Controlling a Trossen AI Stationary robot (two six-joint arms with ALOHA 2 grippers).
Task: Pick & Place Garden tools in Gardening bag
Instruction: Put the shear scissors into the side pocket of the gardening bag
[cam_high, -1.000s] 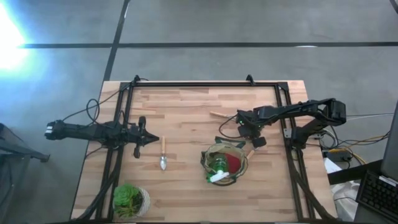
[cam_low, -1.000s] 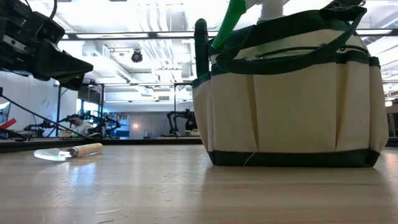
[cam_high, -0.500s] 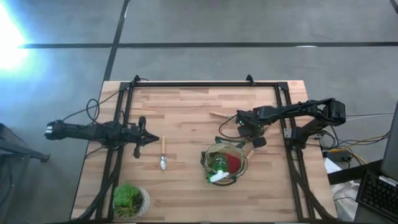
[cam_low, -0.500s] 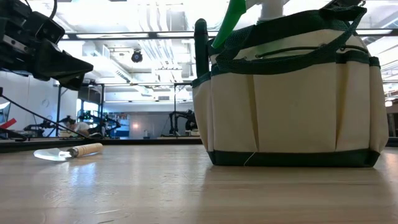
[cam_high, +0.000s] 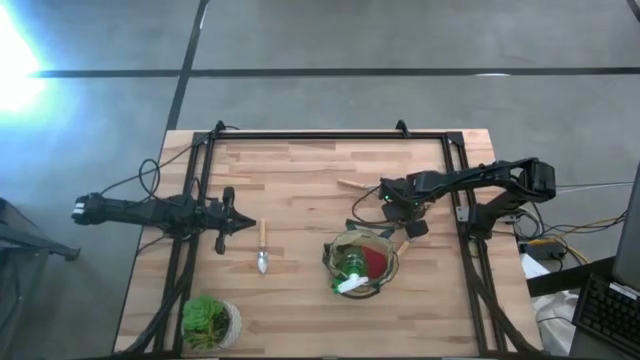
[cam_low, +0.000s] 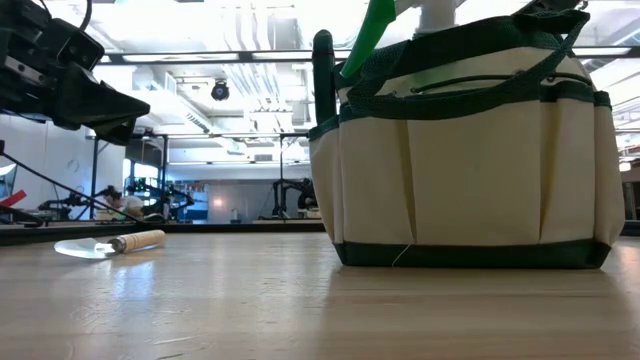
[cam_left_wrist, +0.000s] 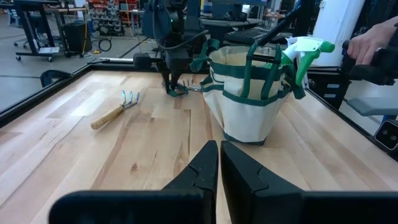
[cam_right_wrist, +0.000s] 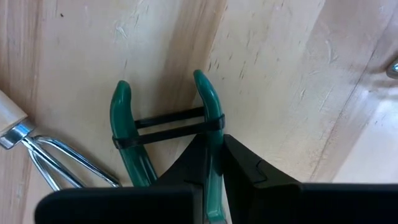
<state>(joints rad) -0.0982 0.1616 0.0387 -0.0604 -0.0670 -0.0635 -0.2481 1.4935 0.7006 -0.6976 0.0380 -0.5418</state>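
Overhead, the round fabric gardening bag (cam_high: 360, 263) sat on the slatted wooden table (cam_high: 300, 170), a green spray bottle (cam_high: 351, 272) inside; the wooden-handled trowel (cam_high: 262, 248) lay beside the left gripper (cam_high: 248, 227). From the left wrist, that gripper's dark fingers (cam_left_wrist: 202, 168) were pressed together, empty. From the right wrist, the right gripper (cam_right_wrist: 214, 158) pinched one smooth green handle of the pruners (cam_right_wrist: 208, 109), beside a wire rake fork (cam_right_wrist: 59, 158).

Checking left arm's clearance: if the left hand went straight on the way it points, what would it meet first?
Probably the gardening bag: the shut left hand points across bare table straight at it. The trowel lies just off that line in the high view, though depth is unclear.
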